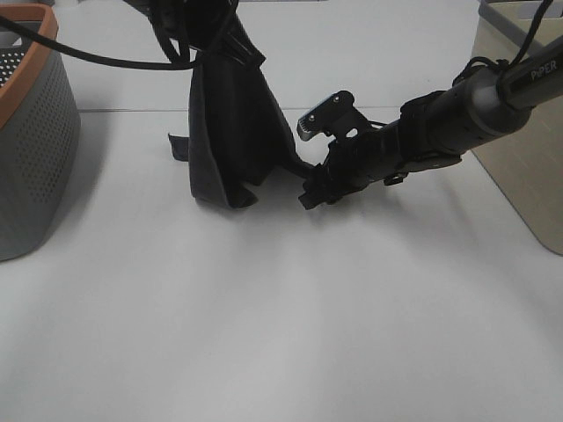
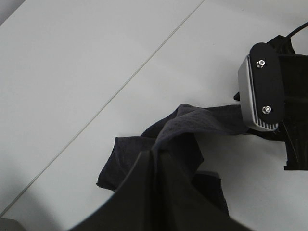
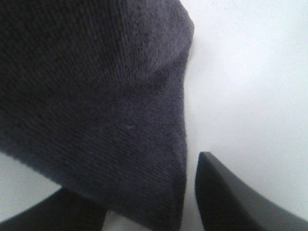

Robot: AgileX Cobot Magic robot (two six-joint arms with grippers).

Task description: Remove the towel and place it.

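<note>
With the left gripper [image 1: 220,48] clenched on the top of the towel [image 1: 233,132], which hangs onto the table [image 1: 281,334] at far centre, the right gripper [image 1: 306,163] stands released astride its right corner, so the next move is judged to be closing there

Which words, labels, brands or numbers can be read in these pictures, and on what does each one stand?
"PiPER": white letters on the black link of the right arm, in the exterior high view.
No other text is visible: none on the towel, the grey perforated basket or the beige bin, and none in either wrist view.
</note>
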